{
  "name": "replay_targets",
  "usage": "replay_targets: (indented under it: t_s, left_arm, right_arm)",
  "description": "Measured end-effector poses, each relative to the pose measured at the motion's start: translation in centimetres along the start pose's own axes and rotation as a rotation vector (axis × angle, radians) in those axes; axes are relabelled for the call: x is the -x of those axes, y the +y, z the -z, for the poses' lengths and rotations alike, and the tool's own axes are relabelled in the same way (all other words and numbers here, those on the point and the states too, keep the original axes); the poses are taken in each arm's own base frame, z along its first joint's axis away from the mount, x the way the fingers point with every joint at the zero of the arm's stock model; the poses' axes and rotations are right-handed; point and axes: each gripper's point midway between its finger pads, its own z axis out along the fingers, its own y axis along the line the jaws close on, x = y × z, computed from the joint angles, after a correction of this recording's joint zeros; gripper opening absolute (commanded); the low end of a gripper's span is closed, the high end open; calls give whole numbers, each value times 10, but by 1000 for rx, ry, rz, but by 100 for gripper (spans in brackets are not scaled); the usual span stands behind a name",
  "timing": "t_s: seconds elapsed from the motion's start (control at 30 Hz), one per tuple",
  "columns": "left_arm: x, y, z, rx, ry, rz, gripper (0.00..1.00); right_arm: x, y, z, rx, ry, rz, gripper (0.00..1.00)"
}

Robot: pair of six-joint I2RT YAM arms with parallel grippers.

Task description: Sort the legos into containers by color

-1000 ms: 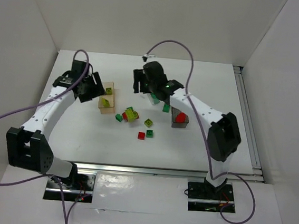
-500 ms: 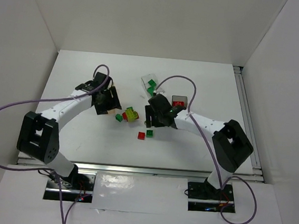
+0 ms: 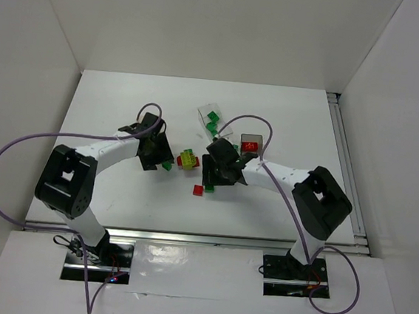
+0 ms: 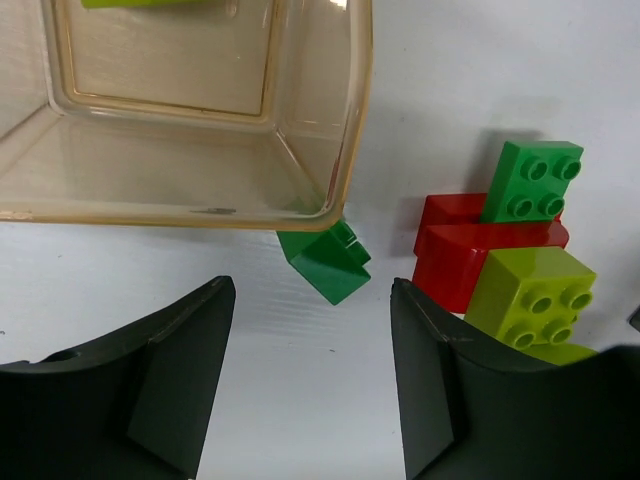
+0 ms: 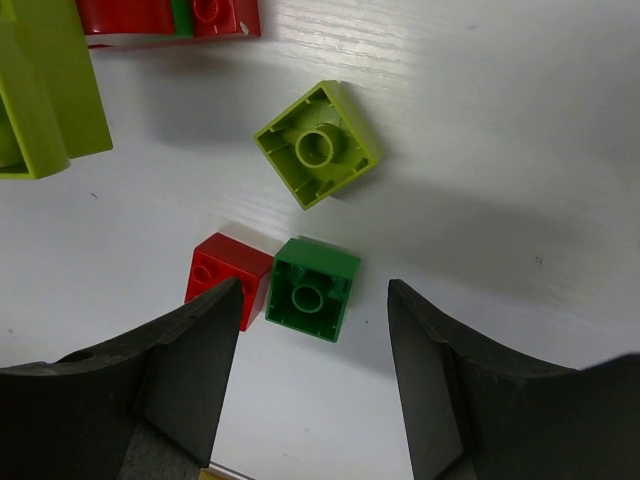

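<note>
Both arms reach toward the middle of the white worktop in the top view.

In the left wrist view, the left gripper hovers low with its jaws spread wide and nothing in them. The amber bin fills the upper left of this frame, with a yellow-green piece just showing at its far end. A tilted green brick lies at the bin's near corner, touching it or partly under it, and sits in line with the gap between the jaws. At centre right is a cluster. It has a red rounded piece with a green four-stud brick on top and a yellow-green four-stud brick against its near side.

In the right wrist view, the right gripper also has its jaws wide and empty. An upturned green brick lies between the tips. A small red brick touches its left side. An upturned yellow-green brick lies apart from them toward the top centre of the frame.

In the top view, the clear bin holds green bricks above centre. The dark grey bin, right of centre, holds a red brick.
</note>
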Motion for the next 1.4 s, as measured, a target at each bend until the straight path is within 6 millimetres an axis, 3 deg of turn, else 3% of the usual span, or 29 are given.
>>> replay_targets:
  t_s: [0.17, 0.33, 0.43, 0.6, 0.7, 0.8, 0.93, 1.03, 1.2, 1.33, 1.4]
  left_arm:
    - [0, 0, -6, 0, -1, 1, 72]
    - [-2, 3, -14, 14, 12, 1, 72]
    - [-2, 2, -15, 14, 10, 2, 71]
    - [-5, 4, -21, 27, 18, 0, 66]
    - [-4, -1, -25, 25, 16, 2, 50]
    - [-3, -5, -28, 24, 17, 3, 30]
    - [-2, -5, -28, 31, 12, -1, 15]
    - [-3, -1, -23, 49, 11, -4, 12]
    - [13, -9, 10, 41, -38, -8, 11]
    - [42, -30, 47, -26, -134, -26, 11]
    - [59, -47, 64, -63, -175, -46, 11]
  right_arm:
    - [-8, 2, -10, 2, 25, 2, 57]
    - [-8, 7, -15, 14, 19, -13, 37]
    - [-6, 5, -13, -4, 6, -20, 31]
    - [-3, -11, 5, -84, -20, -20, 31]
    - [10, -17, 26, -116, -75, -22, 31]
    - [38, -16, 46, -124, -158, -27, 31]
    - [91, -21, 60, -138, -268, -48, 31]
    - [140, -30, 60, -166, -351, -72, 31]
    - [212, -49, 30, -199, -435, -101, 31]
    - [245, -62, -10, -220, -436, -107, 32]
    - [248, -64, -27, -218, -427, -104, 37]
